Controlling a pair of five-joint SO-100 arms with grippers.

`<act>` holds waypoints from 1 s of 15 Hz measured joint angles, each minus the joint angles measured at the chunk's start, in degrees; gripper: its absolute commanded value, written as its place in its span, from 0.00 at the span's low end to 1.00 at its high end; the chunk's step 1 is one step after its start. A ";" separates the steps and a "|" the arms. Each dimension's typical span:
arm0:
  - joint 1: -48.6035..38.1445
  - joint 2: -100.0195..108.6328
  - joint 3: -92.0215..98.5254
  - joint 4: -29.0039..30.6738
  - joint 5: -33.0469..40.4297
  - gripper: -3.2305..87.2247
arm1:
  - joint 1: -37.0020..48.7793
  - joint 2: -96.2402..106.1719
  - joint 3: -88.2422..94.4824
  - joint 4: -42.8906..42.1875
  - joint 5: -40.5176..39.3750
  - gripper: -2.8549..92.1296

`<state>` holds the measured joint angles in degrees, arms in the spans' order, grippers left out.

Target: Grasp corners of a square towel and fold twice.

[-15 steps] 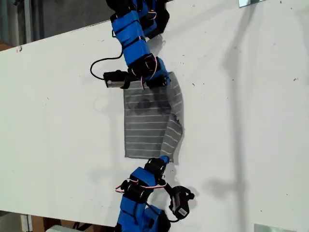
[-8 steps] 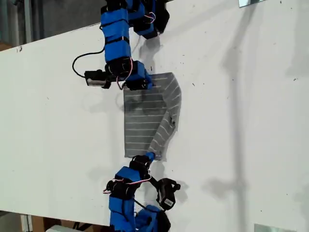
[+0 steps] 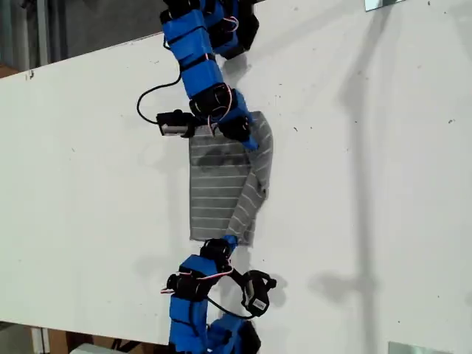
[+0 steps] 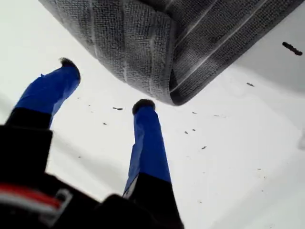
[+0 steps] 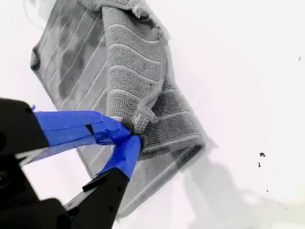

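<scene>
White counter (image 3: 369,184) fills the exterior view, bare apart from a few dark specks, the two blue arms and the towel (image 3: 214,192) lying flat between them.

My first claw (image 4: 106,85) is spread, with nothing between its fingers. The towel's doubled, rounded edge (image 4: 157,71) lies just beyond its fingertips and is not touching them. In the exterior view this is the arm whose claw (image 3: 227,243) sits at the towel's far edge.

My second claw (image 5: 133,133) is pressed together, pinching a frayed corner (image 5: 143,117) of the towel. That corner sits on top of the towel's lower layer. The rest of the striped cloth (image 5: 133,62) stretches away ahead of the claw, and its loose flap runs crookedly. In the exterior view that claw (image 3: 247,136) is at the near end of the towel.

Compared with a second ago, the flap has been drawn further across the towel, so the cloth reads narrower. The second claw has shifted along the edge with it. Half a second ago the first arm had swung out past the towel. It is now back over the cloth.

I judge the first fold to be only partly laid. The flap lies on a slant rather than square to the stripes, and one end is already free. If the second claw lets go here, the fold may settle skewed. I would want that corner carried to the edge below it before going on to the second fold.
</scene>
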<state>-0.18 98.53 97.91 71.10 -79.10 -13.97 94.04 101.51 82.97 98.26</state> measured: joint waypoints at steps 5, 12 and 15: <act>1.41 0.00 0.53 -1.41 -0.09 0.03 | 3.78 13.80 24.96 -15.12 -1.23 0.34; 2.55 0.00 0.53 -2.72 -1.05 0.03 | 3.69 16.17 34.63 -28.48 -3.78 0.31; 2.55 0.00 0.53 -2.81 -1.05 0.03 | 3.43 13.80 34.54 -31.38 -3.78 0.21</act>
<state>2.37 98.53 98.44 68.29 -80.16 -10.55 107.84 136.05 51.59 94.48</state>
